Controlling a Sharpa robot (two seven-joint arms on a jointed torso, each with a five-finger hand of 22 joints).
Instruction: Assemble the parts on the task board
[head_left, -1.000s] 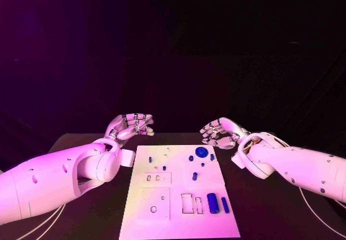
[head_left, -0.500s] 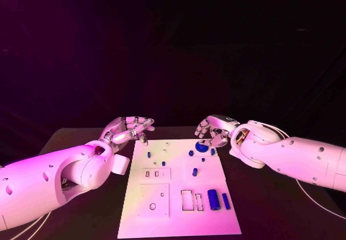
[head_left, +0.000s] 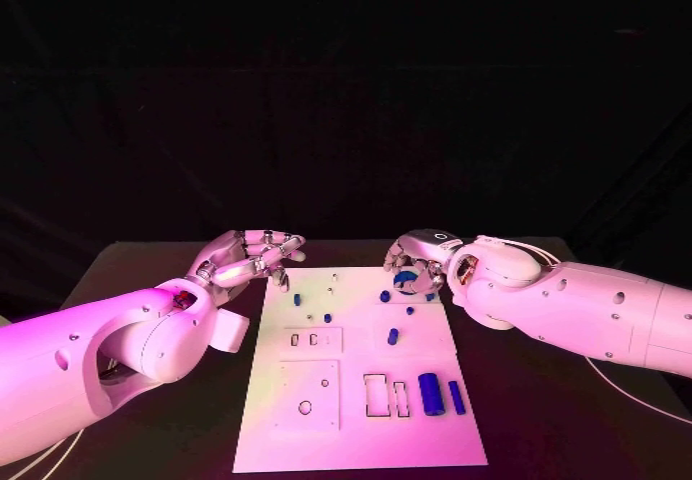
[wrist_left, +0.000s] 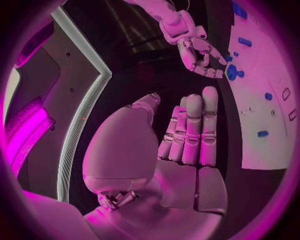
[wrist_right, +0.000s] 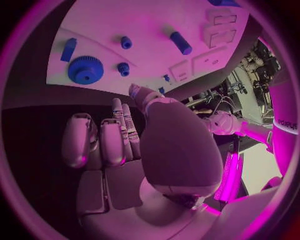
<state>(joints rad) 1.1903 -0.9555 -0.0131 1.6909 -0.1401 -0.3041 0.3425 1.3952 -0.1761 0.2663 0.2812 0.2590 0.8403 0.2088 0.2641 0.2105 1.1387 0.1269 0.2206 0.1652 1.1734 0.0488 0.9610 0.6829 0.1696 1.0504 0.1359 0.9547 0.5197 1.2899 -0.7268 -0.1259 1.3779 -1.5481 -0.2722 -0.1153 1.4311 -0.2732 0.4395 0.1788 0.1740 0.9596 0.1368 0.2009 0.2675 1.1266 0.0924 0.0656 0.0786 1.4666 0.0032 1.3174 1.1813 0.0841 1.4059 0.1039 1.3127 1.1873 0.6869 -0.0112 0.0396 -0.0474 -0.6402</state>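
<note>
Task board (head_left: 353, 420) flat mid-surface (head_left: 548, 400), blue parts (head_left: 427, 387) lying on it; left robot hand (head_left: 250, 254) beside its far corner, released; right robot hand (head_left: 415, 262) over blue gear (wrist_right: 85, 69), grasping nothing.

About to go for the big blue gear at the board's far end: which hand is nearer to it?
Right. The right hand hovers just above the big blue gear, fingers apart, not touching. The left hand hangs off the task board's opposite edge, empty.
</note>
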